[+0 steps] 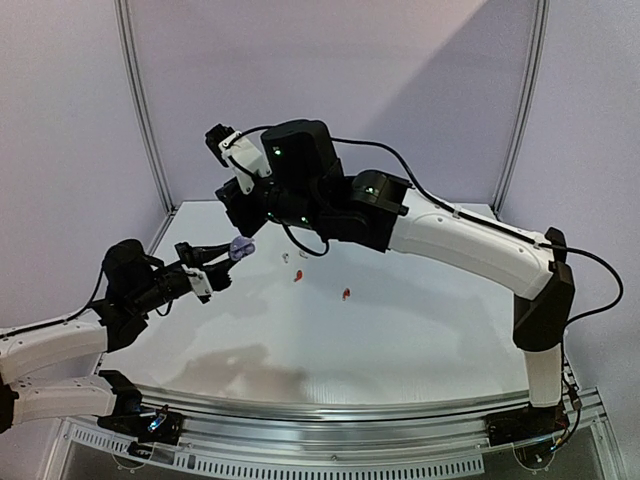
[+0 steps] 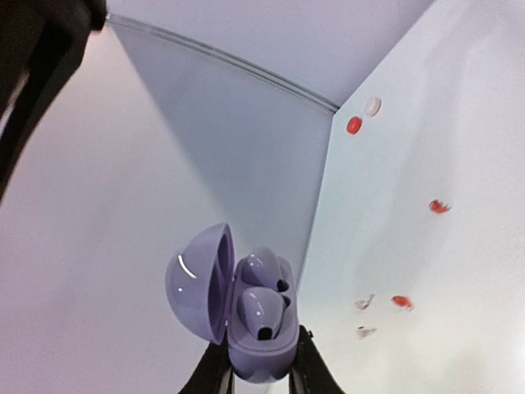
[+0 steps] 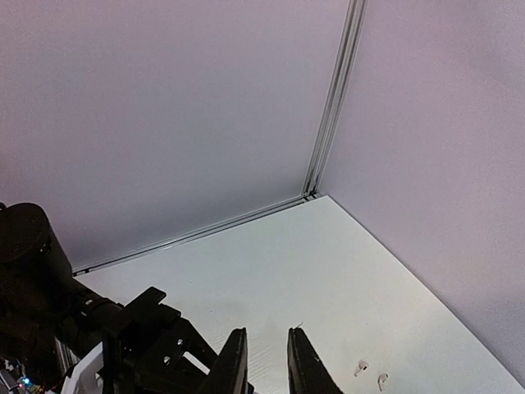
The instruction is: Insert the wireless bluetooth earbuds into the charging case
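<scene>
Plainly, the left pincer [image 2: 258, 373] was clenched on the lilac case [image 2: 261, 349]. Its two fingers [image 2: 310, 373] pressed the base from either side at the bottom middle of the left wrist view. We saw the case held in the air over the left part of the counter [image 1: 400, 340], with its lid [image 2: 197, 279] swung open to the left of the base. Two lilac earbuds [image 2: 261, 267] sat in the wells, one above the other in that frame, each with a dark spot at its end.

In the overhead view the same case showed as a small lilac shape left of centre. It sat just below the dark wrist of the right arm [image 1: 470, 245], which reached across from the right edge of the frame.

At the bottom of the right wrist view the right pincer [image 3: 267, 341] stood released by a narrow slit, its fingers nearly parallel, and we saw nothing between them.

Two red earbuds [image 1: 298, 277] lay on the counter near the middle of the overhead frame, apart from each other. Two white earbuds [image 3: 358, 368] lay close together at the lower right of the right wrist view.

At the upper right of the left wrist view a red case [image 2: 353, 125] and a white case [image 2: 372, 105] sat just beside each other on the counter, near the foot of the wall.
</scene>
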Controlling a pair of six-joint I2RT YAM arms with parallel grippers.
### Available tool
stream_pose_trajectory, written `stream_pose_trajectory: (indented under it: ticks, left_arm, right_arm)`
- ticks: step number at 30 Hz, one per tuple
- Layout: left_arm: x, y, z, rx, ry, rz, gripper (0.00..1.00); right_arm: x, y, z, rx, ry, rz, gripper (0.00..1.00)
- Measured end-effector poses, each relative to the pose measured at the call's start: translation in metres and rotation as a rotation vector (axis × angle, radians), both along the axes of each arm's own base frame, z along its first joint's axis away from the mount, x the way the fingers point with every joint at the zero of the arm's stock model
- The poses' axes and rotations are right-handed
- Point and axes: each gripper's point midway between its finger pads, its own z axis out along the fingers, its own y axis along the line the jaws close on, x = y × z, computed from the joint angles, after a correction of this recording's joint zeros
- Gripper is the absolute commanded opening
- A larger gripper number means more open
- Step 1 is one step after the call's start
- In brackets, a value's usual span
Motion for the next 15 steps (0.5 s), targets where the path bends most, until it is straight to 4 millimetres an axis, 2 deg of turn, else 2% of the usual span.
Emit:
stream_pose_trajectory:
  ticks: [4,7,11,15]
  left_arm:
    - [-0.005,0.000,-0.005,0.142,-0.205,-0.010,0.00]
    - [-0.008,0.001,-0.013,0.216,-0.289,-0.015,0.00]
    - [-0.008,0.001,-0.009,0.258,-0.367,-0.008,0.00]
    - [-0.006,0.002,-0.013,0.284,-0.374,-0.003,0.00]
  right_arm:
    - [0.004,0.006,-0.018,-0.032,0.037,-0.007,0.18]
    - [0.006,0.011,-0.053,-0.099,0.091,-0.009,0.18]
    - [0.003,0.014,-0.097,-0.195,0.160,-0.003,0.17]
    - [0.001,0.010,-0.113,-0.230,0.200,-0.012,0.16]
